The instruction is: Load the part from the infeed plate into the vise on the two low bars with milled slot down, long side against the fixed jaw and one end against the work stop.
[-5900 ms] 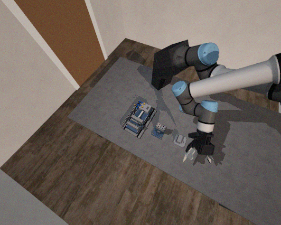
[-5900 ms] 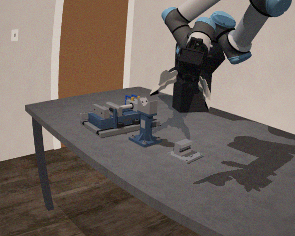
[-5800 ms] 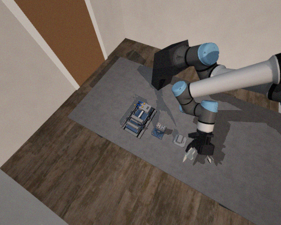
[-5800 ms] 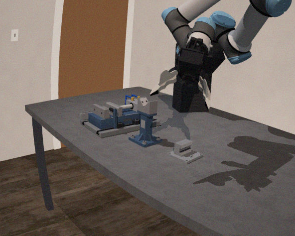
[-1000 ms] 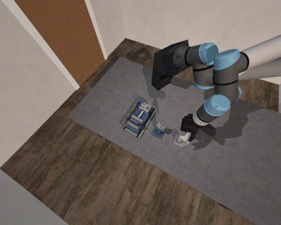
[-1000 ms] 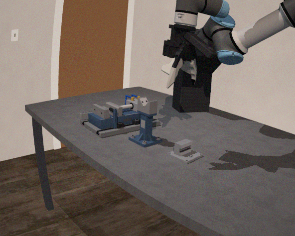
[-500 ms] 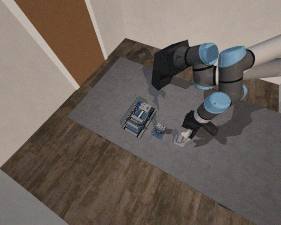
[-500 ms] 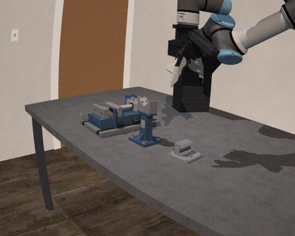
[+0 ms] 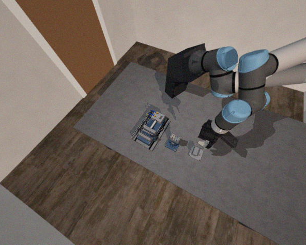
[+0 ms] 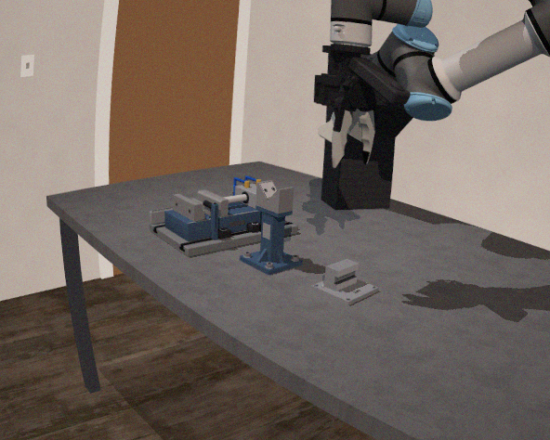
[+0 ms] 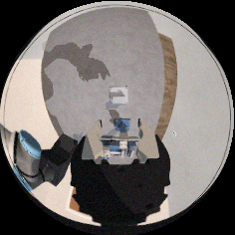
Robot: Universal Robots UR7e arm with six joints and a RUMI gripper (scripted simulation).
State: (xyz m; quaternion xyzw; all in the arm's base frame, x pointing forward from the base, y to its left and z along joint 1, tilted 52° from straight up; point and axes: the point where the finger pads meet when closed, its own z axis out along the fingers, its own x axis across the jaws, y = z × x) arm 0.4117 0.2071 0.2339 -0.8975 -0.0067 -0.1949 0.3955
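Note:
The part (image 9: 196, 150) (image 10: 340, 273) is a light grey block on the infeed plate (image 9: 197, 157) (image 10: 363, 294); it shows small in the wrist view (image 11: 117, 93). Its milled slot faces sideways. My gripper (image 9: 203, 143) (image 10: 352, 160) (image 11: 119, 119) is partly open and empty, fingers pointing down, high above the table. The vise (image 9: 153, 126) (image 10: 186, 227) stands open, with nothing seen between its fixed jaw (image 10: 188, 207) and the jaw (image 10: 213, 201) on the cylinder's rod. The work stop and low bars are hard to make out. The V-block (image 9: 174, 137) (image 10: 279, 200) is empty.
The V-block's blue pedestal (image 10: 272, 237) rises between the vise and the infeed plate. The air cylinder with blue hoses (image 10: 241, 181) is at the vise's back end. The arm's black base column (image 10: 358, 184) stands behind, near the table's far edge.

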